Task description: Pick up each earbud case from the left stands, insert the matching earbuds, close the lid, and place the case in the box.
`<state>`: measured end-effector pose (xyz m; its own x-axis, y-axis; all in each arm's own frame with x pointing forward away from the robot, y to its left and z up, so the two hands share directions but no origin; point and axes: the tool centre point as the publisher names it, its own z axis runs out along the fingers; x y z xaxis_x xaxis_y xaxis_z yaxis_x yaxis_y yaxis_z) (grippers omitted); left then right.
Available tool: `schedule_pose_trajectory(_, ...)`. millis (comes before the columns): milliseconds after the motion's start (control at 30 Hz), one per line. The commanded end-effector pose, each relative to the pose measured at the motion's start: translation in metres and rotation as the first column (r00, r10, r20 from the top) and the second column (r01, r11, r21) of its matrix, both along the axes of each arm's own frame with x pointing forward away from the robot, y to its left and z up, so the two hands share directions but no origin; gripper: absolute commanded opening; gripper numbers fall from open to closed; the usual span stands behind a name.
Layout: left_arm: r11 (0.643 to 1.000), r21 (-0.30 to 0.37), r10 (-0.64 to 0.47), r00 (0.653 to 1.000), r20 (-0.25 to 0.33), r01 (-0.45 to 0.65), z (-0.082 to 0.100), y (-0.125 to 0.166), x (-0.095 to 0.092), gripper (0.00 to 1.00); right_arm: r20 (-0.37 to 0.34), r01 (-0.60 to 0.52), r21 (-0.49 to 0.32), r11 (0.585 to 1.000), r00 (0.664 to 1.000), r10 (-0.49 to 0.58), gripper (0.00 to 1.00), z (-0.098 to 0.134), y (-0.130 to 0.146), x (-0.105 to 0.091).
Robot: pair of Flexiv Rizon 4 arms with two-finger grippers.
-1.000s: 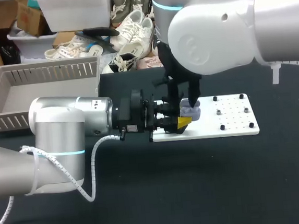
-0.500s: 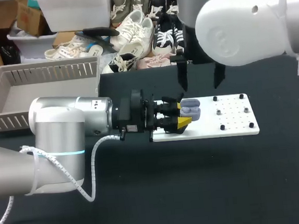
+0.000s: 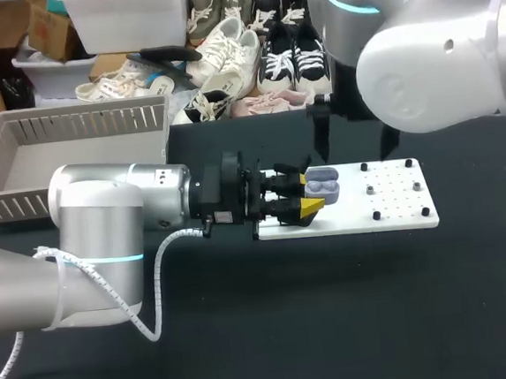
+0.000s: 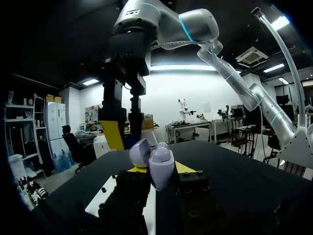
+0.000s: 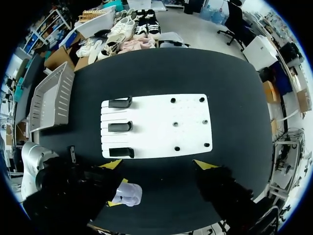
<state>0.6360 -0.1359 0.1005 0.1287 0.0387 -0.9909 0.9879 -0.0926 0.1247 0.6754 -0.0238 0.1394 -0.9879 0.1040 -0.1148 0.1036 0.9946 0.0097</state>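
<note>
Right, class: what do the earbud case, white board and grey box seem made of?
Earbud case: probably smooth lavender plastic; soft sheen on rounded shell. White board: matte plastic or painted metal, cannot tell; flat, drilled holes. Grey box: likely moulded plastic; thin slotted walls.

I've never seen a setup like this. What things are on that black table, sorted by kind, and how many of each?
earbud case: 1
black stands: 3
pegs: 6
white board: 1
grey box: 1
Total: 12
</note>
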Motion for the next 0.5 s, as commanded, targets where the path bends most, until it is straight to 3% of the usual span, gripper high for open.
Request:
schedule_pose_trajectory(33,1.000,0.000,0.002,1.000,0.000,-0.002,0.000,0.000,-0.001,0.00,-0.011,-0.001,-0.003,1.000,1.000,0.001,0.87,-0.002,0.002,-0.003)
schedule_pose_trajectory(500,1.000,0.000,0.002,1.000,0.000,-0.002,0.000,0.000,-0.001,0.00,-0.046,-0.041,0.035,0.999,0.998,0.042,0.87,0.005,0.009,-0.030)
